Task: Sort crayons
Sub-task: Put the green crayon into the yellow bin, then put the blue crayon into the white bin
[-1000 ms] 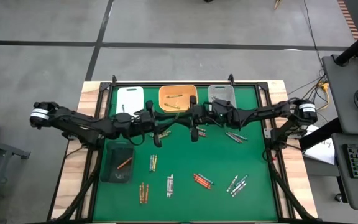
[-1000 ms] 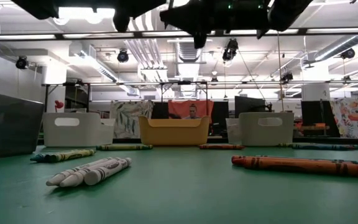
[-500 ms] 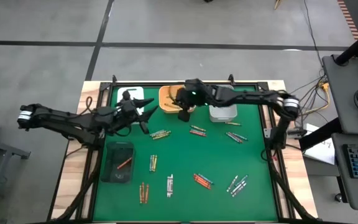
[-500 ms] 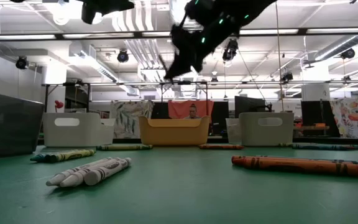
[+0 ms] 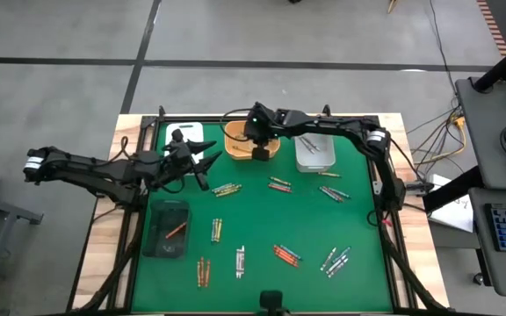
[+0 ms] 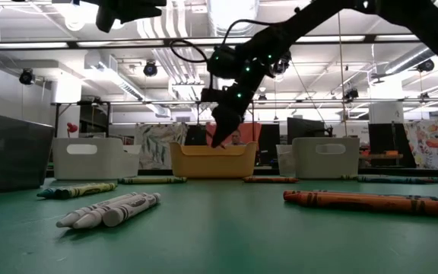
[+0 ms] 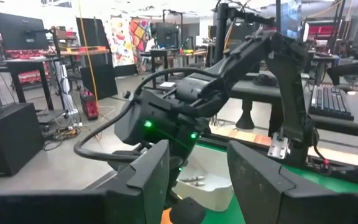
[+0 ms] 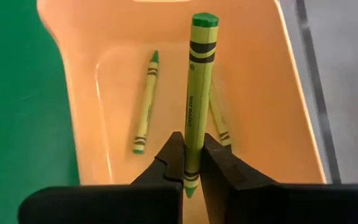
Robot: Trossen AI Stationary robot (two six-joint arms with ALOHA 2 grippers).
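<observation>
The right pincer (image 8: 191, 163) hangs over the orange tray (image 5: 240, 133), clenched on a green crayon (image 8: 197, 87). Two more green crayons (image 8: 145, 106) lie inside that tray. The left pincer (image 5: 207, 168) hovers just left of the tray, apparently released and empty.

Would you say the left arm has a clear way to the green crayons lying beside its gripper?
Probably yes: the left gripper is open, the green crayons lie bare on the mat, nothing between.

Yellow-green crayon (image 8: 195, 93) with black bands, orange tray (image 8: 260, 106), green table mat (image 5: 262, 219), white tray (image 5: 183, 136), grey tray (image 5: 167, 230)
</observation>
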